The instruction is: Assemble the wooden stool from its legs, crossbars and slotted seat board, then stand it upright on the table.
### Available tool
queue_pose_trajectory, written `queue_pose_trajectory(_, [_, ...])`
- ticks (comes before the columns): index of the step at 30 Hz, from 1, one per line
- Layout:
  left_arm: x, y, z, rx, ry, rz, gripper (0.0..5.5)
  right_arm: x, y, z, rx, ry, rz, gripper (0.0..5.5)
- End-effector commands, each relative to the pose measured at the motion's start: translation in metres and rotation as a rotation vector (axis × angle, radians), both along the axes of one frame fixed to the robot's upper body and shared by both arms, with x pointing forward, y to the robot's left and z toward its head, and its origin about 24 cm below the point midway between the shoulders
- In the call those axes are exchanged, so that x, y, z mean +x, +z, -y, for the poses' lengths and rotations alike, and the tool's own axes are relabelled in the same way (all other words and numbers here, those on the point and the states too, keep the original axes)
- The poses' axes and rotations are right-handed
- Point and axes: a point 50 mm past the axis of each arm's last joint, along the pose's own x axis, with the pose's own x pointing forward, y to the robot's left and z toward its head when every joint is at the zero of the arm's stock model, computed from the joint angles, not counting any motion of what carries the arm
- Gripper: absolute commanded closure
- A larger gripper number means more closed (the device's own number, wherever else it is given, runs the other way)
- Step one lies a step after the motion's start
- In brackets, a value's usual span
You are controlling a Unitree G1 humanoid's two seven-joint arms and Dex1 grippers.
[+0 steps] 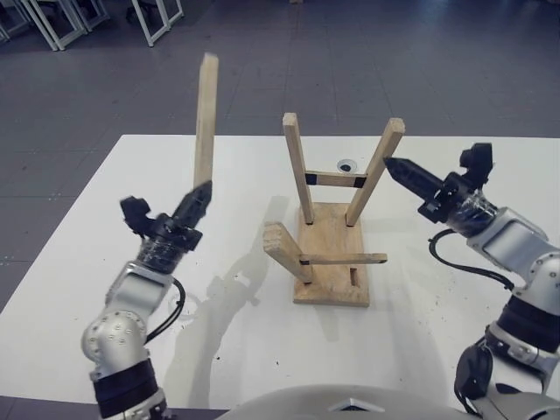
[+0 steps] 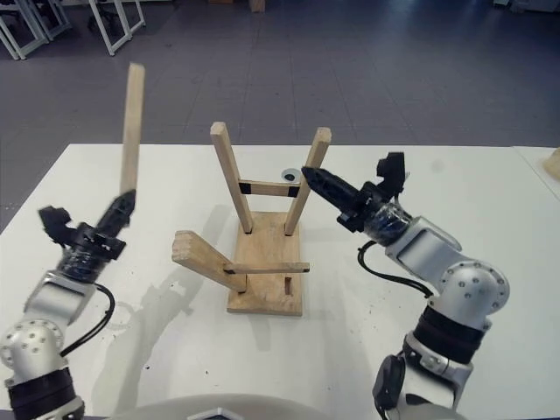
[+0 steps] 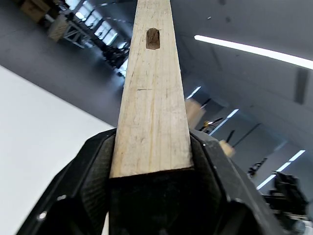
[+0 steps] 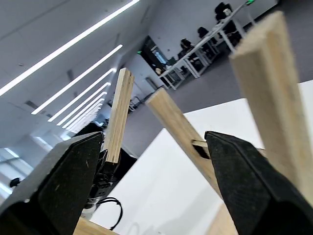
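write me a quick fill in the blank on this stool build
The left tool grips a loose leg pointing ____.
The seat board lies flat on the white ____.
A crossbar joins the ____ legs standing upright on it.
The right tool is ____.
Missing: up, table, two, open.

Your seat board (image 1: 332, 267) lies flat at centre, bearing two upright legs (image 1: 298, 171) and a tilted leg (image 1: 284, 248); the loose leg (image 1: 206, 118) stands vertical, upper left.
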Motion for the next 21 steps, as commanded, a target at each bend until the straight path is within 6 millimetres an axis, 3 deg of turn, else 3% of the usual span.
queue_pose_trajectory(1, [-0.001,0.051,0.022,-0.025,-0.366,0.193,3.45,0.010,0.034,-0.030,0.085,0.187,0.025,1.66])
queue_pose_trajectory(4, [0.001,0.055,0.038,-0.031,-0.529,0.191,3.45,0.013,0.045,-0.049,0.109,0.262,0.015,1.66])
queue_pose_trajectory(10, [0.018,0.045,0.064,-0.040,-0.639,0.155,3.45,0.012,0.054,-0.059,0.141,0.315,0.019,1.66])
queue_pose_trajectory(15, [0.026,0.039,0.075,-0.026,-0.691,0.140,3.45,0.009,0.056,-0.067,0.167,0.367,0.029,0.95])
queue_pose_trajectory(21, [0.026,0.035,0.080,-0.013,-0.721,0.138,3.45,0.016,0.055,-0.076,0.131,0.357,0.025,0.88])
